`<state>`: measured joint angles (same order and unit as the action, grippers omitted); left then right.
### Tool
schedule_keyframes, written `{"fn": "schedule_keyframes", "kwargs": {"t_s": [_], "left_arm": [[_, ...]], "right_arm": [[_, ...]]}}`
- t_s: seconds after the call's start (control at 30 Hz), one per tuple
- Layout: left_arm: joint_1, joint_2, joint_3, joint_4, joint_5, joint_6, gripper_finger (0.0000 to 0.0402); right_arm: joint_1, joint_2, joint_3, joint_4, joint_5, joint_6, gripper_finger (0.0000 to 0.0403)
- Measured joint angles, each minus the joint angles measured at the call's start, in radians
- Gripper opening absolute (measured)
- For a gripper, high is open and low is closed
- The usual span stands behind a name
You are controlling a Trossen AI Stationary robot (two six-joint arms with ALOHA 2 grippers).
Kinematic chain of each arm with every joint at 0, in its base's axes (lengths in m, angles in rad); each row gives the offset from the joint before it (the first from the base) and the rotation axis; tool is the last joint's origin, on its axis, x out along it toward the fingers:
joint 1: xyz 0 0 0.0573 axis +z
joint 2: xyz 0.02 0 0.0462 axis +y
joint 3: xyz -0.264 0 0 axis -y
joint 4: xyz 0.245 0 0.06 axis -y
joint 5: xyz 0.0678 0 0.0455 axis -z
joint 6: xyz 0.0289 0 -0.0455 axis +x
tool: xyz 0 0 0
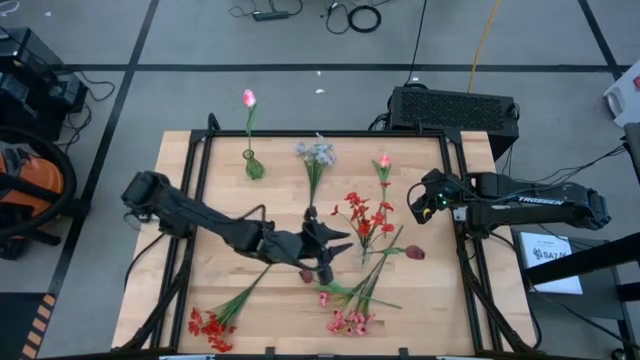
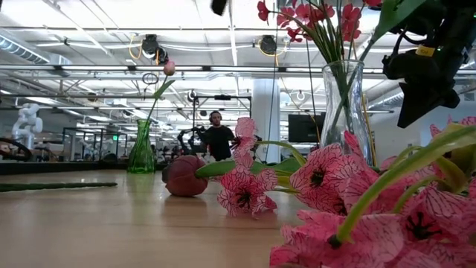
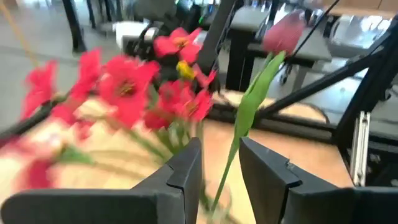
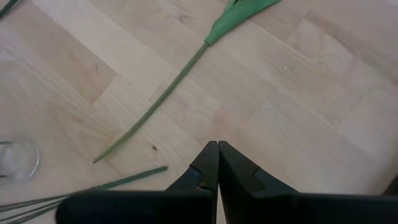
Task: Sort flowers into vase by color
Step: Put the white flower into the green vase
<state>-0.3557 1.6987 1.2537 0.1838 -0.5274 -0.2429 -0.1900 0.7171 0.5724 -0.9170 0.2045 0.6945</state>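
Both arms are dark, nearly black, built of rounded tubular links with bulkier joint housings. In the high view the left arm (image 1: 200, 215) runs from left of centre toward mid-frame, ending in an angular, pointed gripper (image 1: 322, 262). The right arm (image 1: 530, 205), at the right of the frame, carries white lettering along its long link and a small green light near its wrist. Thin black cables trail beside each base. In the left wrist view the fingers (image 3: 186, 177) are flat, matt dark-grey plates with bevelled inner edges. In the right wrist view the right gripper (image 4: 217, 163) shows two tapered black fingers with stepped notches below the tips.
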Motion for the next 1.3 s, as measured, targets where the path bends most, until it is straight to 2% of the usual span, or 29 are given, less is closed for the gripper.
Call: {"fn": "schedule_keyframes", "kwargs": {"t_s": [0.17, 0.4, 0.57, 0.77, 1.13, 1.2, 1.3], "left_arm": [[-0.005, -0.096, 0.000, -0.235, -0.006, -0.130, 0.0113], [0.021, -0.161, 0.000, -0.593, -0.142, -0.490, 0.0113], [0.083, -0.159, 0.000, -0.793, -0.088, -0.690, 0.0113], [0.186, -0.154, 0.000, -0.859, -0.026, -0.692, 0.0113], [0.450, -0.154, 0.000, -0.833, -0.019, -0.580, 0.0113], [0.490, -0.154, 0.000, -0.811, 0.028, -0.540, 0.0114], [0.558, -0.154, 0.000, -0.771, 0.158, -0.511, 0.0121]], "right_arm": [[0.000, 0.000, 0.000, 0.018, 0.000, 0.000, 0.0000], [0.000, 0.000, 0.000, 0.050, 0.004, 0.000, 0.0000], [0.000, 0.001, 0.000, 0.085, 0.004, 0.000, 0.0000], [0.000, 0.001, 0.000, 0.107, 0.004, 0.008, 0.0000], [0.000, 0.001, 0.000, 0.107, 0.013, 0.113, 0.0000], [0.000, 0.001, 0.000, 0.106, 0.015, 0.132, 0.0000], [0.000, 0.000, 0.000, 0.106, 0.033, 0.157, 0.0000]]}}
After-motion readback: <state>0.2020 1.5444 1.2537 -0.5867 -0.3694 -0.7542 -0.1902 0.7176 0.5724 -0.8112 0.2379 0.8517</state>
